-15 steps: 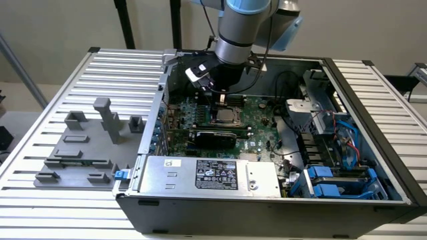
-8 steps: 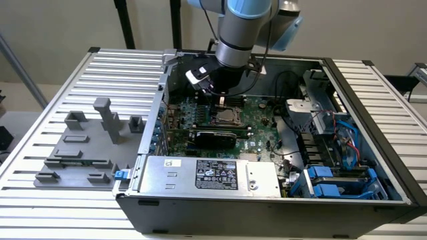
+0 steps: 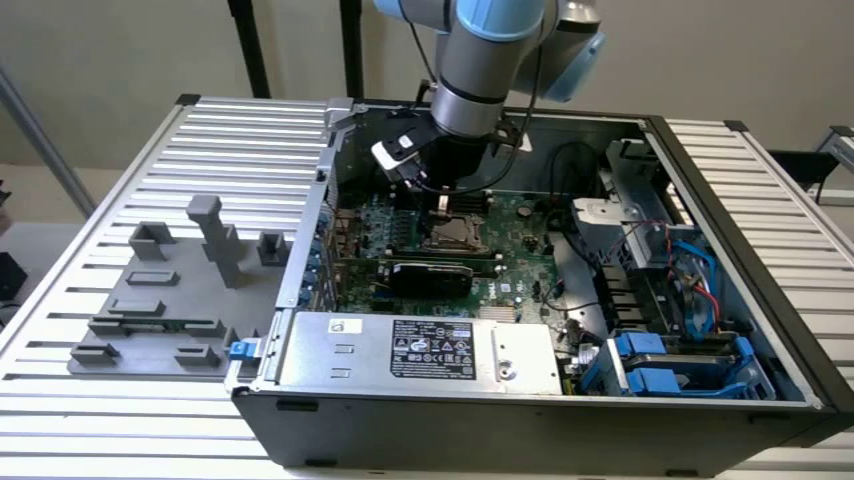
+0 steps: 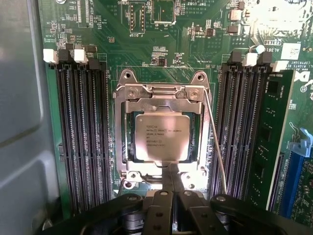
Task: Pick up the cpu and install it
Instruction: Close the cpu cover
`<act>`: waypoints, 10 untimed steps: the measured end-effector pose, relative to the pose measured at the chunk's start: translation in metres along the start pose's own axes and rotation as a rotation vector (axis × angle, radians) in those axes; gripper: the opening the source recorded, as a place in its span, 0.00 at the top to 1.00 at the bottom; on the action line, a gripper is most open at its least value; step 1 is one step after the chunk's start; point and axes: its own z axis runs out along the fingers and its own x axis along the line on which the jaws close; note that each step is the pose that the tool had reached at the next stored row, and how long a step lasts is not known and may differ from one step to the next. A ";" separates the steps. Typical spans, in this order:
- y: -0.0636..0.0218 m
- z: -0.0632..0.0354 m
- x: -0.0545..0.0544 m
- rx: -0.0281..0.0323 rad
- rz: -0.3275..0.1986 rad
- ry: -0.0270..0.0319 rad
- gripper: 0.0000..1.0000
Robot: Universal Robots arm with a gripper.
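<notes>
Gripper of the single arm is hanging with its two fingers clenched flat together. Nothing is showing between them, and their tips are sitting at one edge of the motherboard socket.

In the wrist view the cpu is lying straight ahead of those fingertips, just beyond them. It is resting flat inside the socket's metal frame, silver plate and printed lettering facing up, and it is not being held. The chip is almost square, so no long axis is standing out. Its edges are running parallel to the frame, and its lines of print are running across the direction the fingers are pointing.

A thin wire lever is slanting along one side of the frame; whether the frame is clamped down I cannot tell. Black memory slots are flanking the socket on both sides.

In the exterior view the arm is reaching down into an open computer case, close over the green motherboard. Grey plastic blocks are standing on the ribbed worktop at the exterior view's left, well apart from the gripper.
</notes>
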 end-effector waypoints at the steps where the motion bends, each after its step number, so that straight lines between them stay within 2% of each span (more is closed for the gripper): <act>1: -0.0006 -0.0030 0.000 0.0027 0.000 -0.0005 0.89; 8: -0.0046 -0.0244 -0.001 0.0093 0.000 -0.0006 0.89; 10: -0.0051 -0.0268 -0.001 0.0100 0.000 -0.0005 0.89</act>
